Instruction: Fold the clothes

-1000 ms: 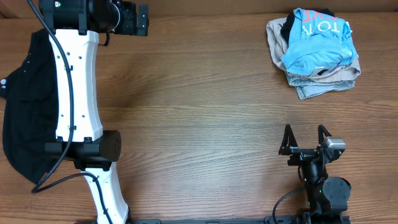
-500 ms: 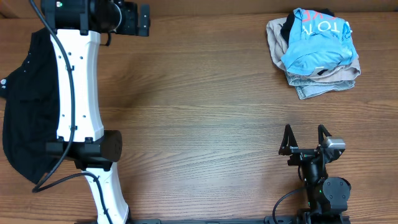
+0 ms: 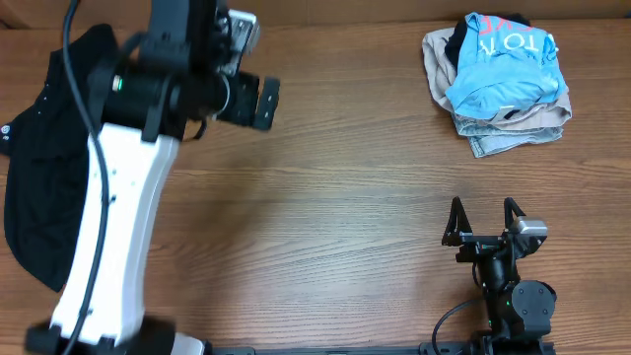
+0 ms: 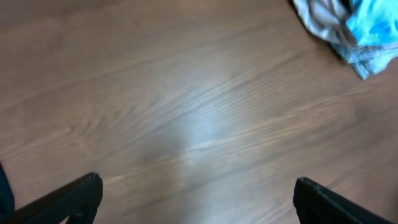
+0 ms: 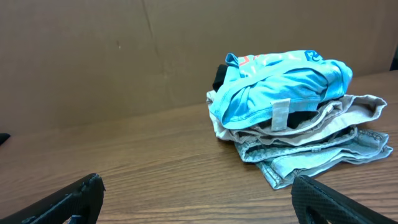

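Surface: a brown wood-grain table (image 3: 335, 197); the right wrist view shows a plain brown wall (image 5: 93, 50) behind it.
Left claw (image 4: 198, 186): released. Its two dark fingers (image 4: 74, 196) sit in the lower corners of its own camera view with nothing between them, and only bare table shows below.
Left claw from above: blurred, over the far left part of the table, near the far edge of the black shirt (image 3: 30, 187).
Left arm (image 3: 118, 217): white; in the overhead view it crosses the right side of the black shirt.
Right claw (image 3: 483, 215): released and empty. Its black prongs stand apart at the near right side of the table, facing the pile.
Black shirt: spread along the left edge of the table, with a small white logo (image 3: 6, 133) near its left border.
Blue T-shirt (image 3: 503, 64): bunched on top of the pile in the far right corner, showing white letters and a bit of red-orange.
Under it: crumpled beige and grey garments (image 3: 513, 126), with a scrap of black poking out at the back.
Spacing: the pile lies well apart from both claws. In the left wrist view it shows only in the upper right corner.
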You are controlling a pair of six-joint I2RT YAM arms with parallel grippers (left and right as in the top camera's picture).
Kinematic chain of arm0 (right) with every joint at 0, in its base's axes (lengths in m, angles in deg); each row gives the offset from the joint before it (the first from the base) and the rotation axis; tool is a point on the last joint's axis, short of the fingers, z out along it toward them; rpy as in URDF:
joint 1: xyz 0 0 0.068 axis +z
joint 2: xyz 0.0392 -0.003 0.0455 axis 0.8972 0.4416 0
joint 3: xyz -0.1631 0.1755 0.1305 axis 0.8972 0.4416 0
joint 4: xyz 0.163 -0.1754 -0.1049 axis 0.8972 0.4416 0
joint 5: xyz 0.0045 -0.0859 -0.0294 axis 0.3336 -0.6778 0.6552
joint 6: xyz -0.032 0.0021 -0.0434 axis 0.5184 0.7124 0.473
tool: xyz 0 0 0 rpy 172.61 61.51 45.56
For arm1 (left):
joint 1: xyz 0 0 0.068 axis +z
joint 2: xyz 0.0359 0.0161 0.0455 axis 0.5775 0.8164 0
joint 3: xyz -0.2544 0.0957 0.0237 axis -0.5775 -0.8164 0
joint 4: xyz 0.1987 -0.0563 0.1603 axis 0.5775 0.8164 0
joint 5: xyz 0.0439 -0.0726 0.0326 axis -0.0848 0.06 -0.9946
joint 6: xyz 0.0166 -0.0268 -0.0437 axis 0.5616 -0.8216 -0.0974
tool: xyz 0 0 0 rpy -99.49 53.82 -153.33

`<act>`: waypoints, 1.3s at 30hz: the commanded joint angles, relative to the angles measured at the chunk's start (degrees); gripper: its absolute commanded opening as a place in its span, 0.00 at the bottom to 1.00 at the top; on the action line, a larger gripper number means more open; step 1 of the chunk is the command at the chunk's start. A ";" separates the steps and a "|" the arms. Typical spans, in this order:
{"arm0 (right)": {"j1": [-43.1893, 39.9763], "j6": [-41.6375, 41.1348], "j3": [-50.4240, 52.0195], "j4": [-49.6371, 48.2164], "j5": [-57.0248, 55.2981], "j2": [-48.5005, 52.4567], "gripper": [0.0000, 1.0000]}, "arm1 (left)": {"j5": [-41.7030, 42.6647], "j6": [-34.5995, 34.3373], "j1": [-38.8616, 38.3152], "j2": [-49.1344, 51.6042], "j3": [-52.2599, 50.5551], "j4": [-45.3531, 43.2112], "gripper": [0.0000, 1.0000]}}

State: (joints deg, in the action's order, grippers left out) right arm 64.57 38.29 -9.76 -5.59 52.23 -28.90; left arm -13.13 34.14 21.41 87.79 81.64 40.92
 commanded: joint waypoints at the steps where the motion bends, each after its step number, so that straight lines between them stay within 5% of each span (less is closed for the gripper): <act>1: -0.11 0.22 0.61 -0.37 -0.68 -0.57 1.00 | -1.77 1.18 0.07 -7.37 -14.97 -8.02 1.00; 17: -0.11 0.24 0.61 -0.37 -0.70 -0.57 1.00 | -1.49 1.33 1.60 -52.70 -86.20 -70.01 1.00; 27: -0.11 0.22 0.61 -0.37 -0.70 -0.57 1.00 | 3.50 1.09 9.05 -78.09 -102.92 -72.57 1.00; 39: -0.11 0.24 0.61 -0.37 -0.70 -0.57 1.00 | 6.27 0.87 13.97 -90.95 -109.81 -71.97 1.00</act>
State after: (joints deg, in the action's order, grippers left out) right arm 64.57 38.29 -9.76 -5.59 52.18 -28.90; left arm -8.76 34.34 33.47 -0.44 -27.19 -30.82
